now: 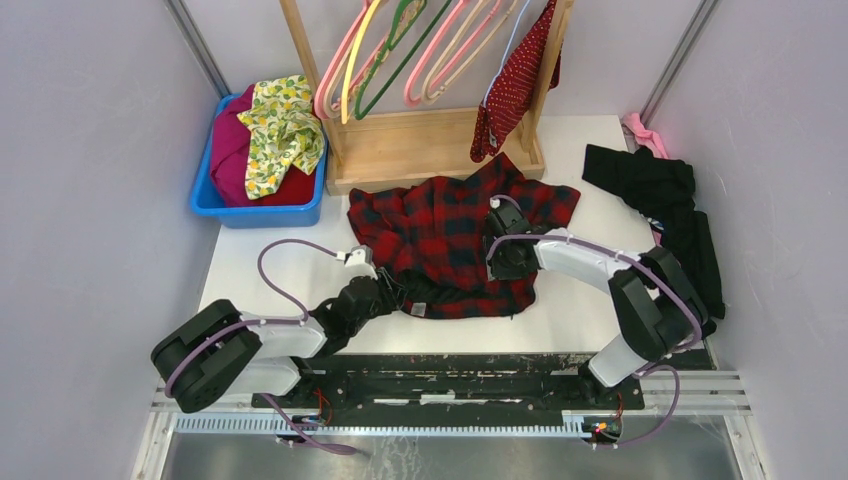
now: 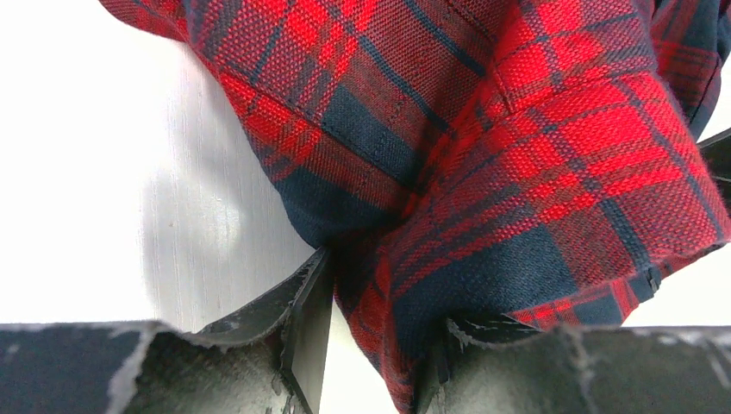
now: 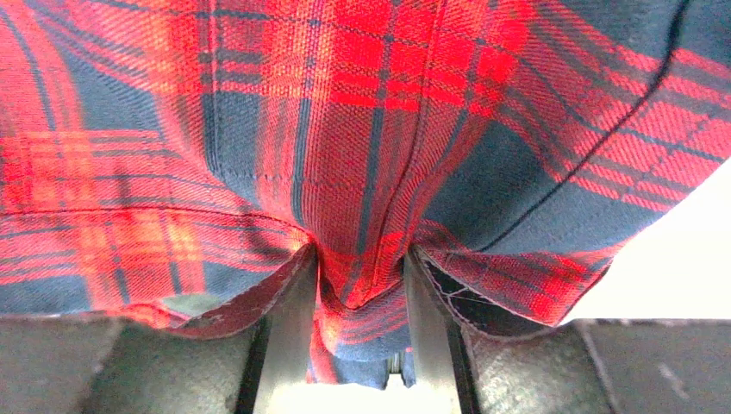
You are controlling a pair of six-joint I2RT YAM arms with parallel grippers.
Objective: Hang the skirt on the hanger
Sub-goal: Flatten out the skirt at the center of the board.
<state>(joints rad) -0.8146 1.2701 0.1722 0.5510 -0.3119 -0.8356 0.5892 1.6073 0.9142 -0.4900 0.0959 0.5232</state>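
Note:
The dark-red polka-dot skirt (image 1: 515,85) hangs from the wooden rack at the back, on the thin pale hanger (image 1: 508,45), far from both grippers. A red-and-black plaid garment (image 1: 450,225) lies crumpled on the white table. My left gripper (image 1: 392,290) is part open around its near-left edge. In the left wrist view a bunch of plaid cloth (image 2: 517,129) sits between the jaws of the left gripper (image 2: 379,293). My right gripper (image 1: 503,258) rests on top of the garment. Its fingers (image 3: 293,328) pinch a fold of plaid (image 3: 345,103) in the right gripper (image 3: 362,267).
A blue bin (image 1: 205,200) at the back left holds magenta and lemon-print cloth. The wooden rack (image 1: 420,150) carries pink, yellow and green hangers. A black garment (image 1: 660,200) and a pink cloth (image 1: 645,135) lie along the table's right edge.

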